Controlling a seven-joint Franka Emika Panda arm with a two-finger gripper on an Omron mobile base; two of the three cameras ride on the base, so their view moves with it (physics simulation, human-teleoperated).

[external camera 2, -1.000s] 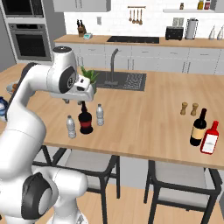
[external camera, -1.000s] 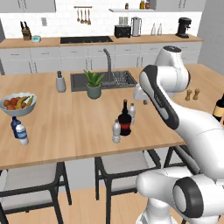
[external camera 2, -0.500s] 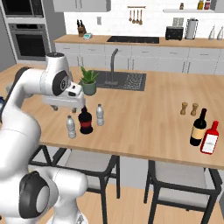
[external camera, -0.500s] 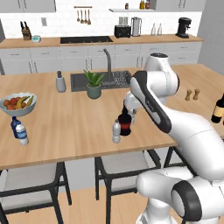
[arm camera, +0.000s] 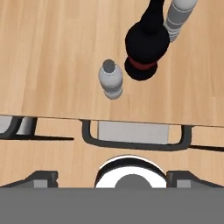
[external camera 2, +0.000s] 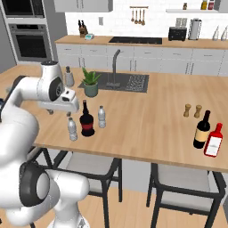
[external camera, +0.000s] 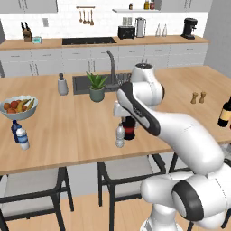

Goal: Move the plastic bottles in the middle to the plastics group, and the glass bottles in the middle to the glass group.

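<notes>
We find the tool (external camera 2: 61, 108) over the near part of the table (external camera 2: 147, 116), above and just left of the middle cluster. In the hand view its two dark finger tips (arm camera: 41, 177) stand far apart at the bottom corners, so the jaws are spread wide and nothing sits between them — the tool has hold of no object.

Below the tool, the nearer plastic bottle (arm camera: 110, 79) stands upright close to the table's front edge, with its pale cap toward the camera. Just beside it stands the dark glass bottle (arm camera: 146, 43) with its red label, wide-bodied and upright. The second plastic bottle (arm camera: 178, 17) stands just beyond the glass bottle. From the right base view the three read in a short row: plastic bottle (external camera 2: 72, 129), glass bottle (external camera 2: 86, 120), plastic bottle (external camera 2: 102, 117) — close together, and we cannot tell whether any two touch.

Outward to the robot's left, near the table's end, the plastics group holds a small dark blue bottle (external camera: 15, 130) and a pale bottle with a blue label (external camera: 22, 139), next to a fruit bowl (external camera: 19, 108). Well apart at the opposite end, the slim wine bottle (external camera 2: 201, 130) of the glass group stands just beside a red bottle (external camera 2: 213, 140). A potted plant (external camera 2: 91, 82) stands by the sink (external camera 2: 121, 82), behind the middle cluster.
</notes>
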